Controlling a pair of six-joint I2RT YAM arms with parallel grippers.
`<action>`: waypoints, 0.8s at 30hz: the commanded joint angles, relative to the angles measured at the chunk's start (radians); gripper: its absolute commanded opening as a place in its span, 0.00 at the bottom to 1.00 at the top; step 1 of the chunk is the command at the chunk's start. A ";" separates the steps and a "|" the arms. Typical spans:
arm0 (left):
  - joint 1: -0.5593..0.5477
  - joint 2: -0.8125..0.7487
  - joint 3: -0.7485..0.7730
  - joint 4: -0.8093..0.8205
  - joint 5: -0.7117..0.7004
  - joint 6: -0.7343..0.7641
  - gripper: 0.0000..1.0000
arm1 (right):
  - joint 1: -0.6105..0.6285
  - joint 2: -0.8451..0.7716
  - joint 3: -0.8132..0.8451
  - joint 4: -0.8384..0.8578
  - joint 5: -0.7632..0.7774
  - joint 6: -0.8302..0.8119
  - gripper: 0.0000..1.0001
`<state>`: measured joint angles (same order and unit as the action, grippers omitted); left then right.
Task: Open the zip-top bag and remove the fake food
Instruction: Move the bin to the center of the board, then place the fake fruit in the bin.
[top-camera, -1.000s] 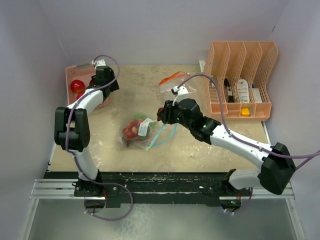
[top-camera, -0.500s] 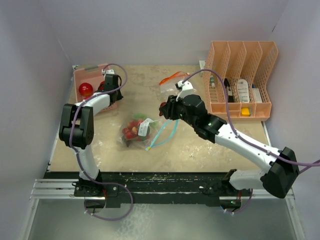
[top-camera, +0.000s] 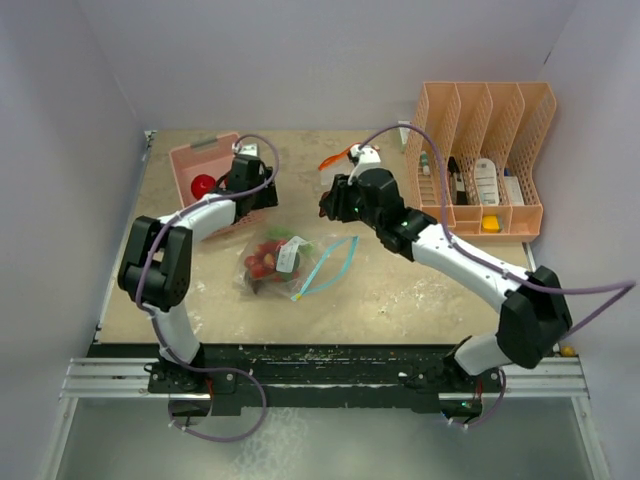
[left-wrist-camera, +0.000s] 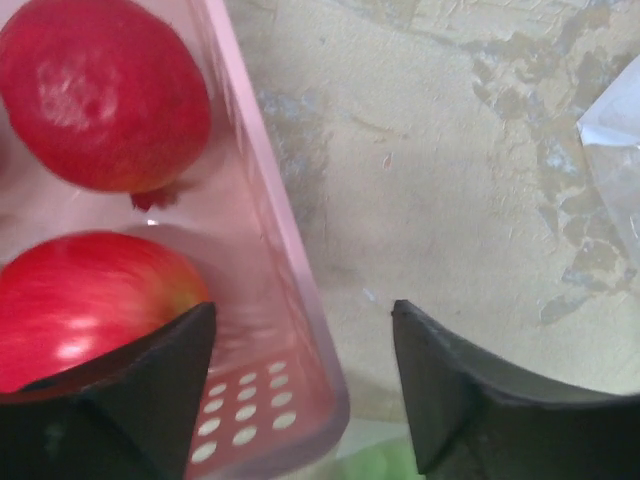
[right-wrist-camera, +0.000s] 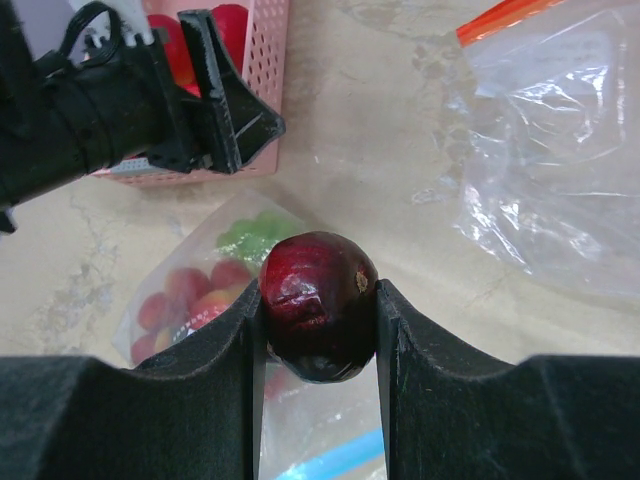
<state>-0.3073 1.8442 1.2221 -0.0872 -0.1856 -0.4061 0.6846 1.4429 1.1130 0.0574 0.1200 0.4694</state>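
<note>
The clear zip-top bag lies at mid-table with its blue zip strip to the right and red and green fake food inside. My right gripper is shut on a dark red round fruit, held above the bag's far side. My left gripper is open. It straddles the near right corner of the pink basket, one finger inside and one outside. Two red fruits lie in the basket.
A second clear bag with an orange zip lies at the far middle. A peach desk organizer holding small items stands at the far right. Walls close in the table on the left, back and right.
The pink basket has slid to the right along with my left gripper. My right gripper has carried the dark fruit away from the bag, towards the far side.
</note>
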 joint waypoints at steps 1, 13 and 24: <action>0.008 -0.167 -0.060 0.050 0.007 -0.009 0.85 | 0.005 0.084 0.093 0.082 -0.061 0.008 0.07; 0.211 -0.580 -0.200 -0.158 -0.041 -0.135 0.99 | 0.058 0.548 0.572 0.059 -0.114 -0.017 0.07; 0.255 -0.778 -0.397 -0.192 -0.028 -0.175 0.99 | 0.114 0.967 1.058 -0.090 -0.185 -0.043 0.12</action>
<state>-0.0525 1.1004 0.8124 -0.2703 -0.2276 -0.5667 0.7990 2.3428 2.0491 0.0208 -0.0147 0.4488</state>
